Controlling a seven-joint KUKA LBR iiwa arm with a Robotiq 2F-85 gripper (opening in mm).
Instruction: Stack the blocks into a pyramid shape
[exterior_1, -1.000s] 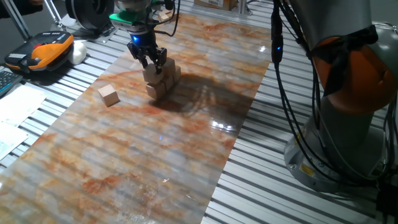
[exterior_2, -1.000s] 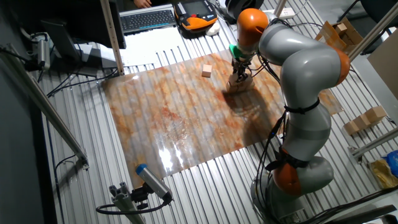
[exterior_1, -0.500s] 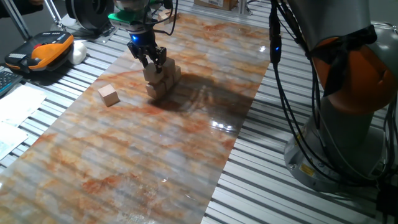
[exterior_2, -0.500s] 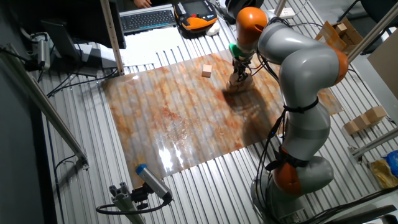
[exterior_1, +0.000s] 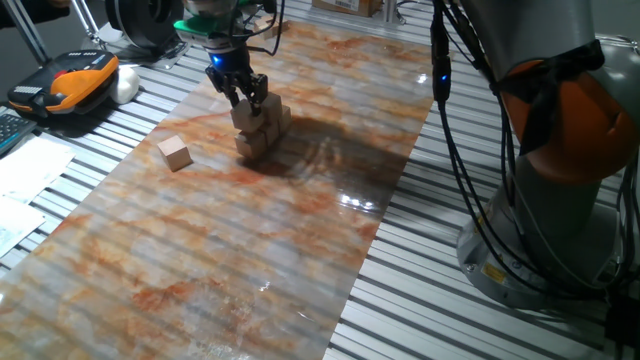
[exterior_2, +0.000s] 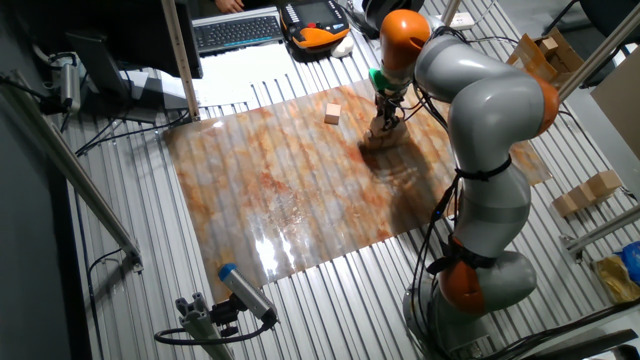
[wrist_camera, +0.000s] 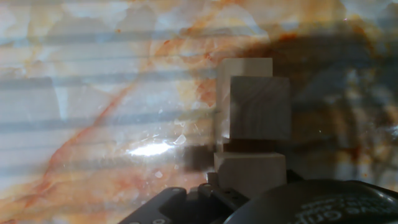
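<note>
A small stack of tan wooden blocks (exterior_1: 260, 132) stands on the marbled mat at the far side, with two blocks side by side on top (exterior_1: 245, 117). My gripper (exterior_1: 246, 100) is closed on one top block, its fingers (exterior_1: 258, 100) spread about a block's width and holding it. From the other fixed view the gripper (exterior_2: 388, 120) covers most of the stack (exterior_2: 381, 138). In the hand view a top block (wrist_camera: 260, 107) sits over two lower blocks (wrist_camera: 250, 173); the gripper's fingers show at the bottom edge. A loose block (exterior_1: 175, 153) (exterior_2: 333, 113) lies apart, left of the stack.
The marbled mat (exterior_1: 250, 250) lies on a slatted metal table. An orange and black pendant (exterior_1: 70, 82) sits beyond the mat's left corner. My arm's base (exterior_1: 560, 200) stands at the right. A keyboard (exterior_2: 238, 30) and cardboard boxes (exterior_2: 590, 190) lie off the mat.
The gripper has moved slightly sideways, holding a top block of the stack. The other blocks have stayed in place.
</note>
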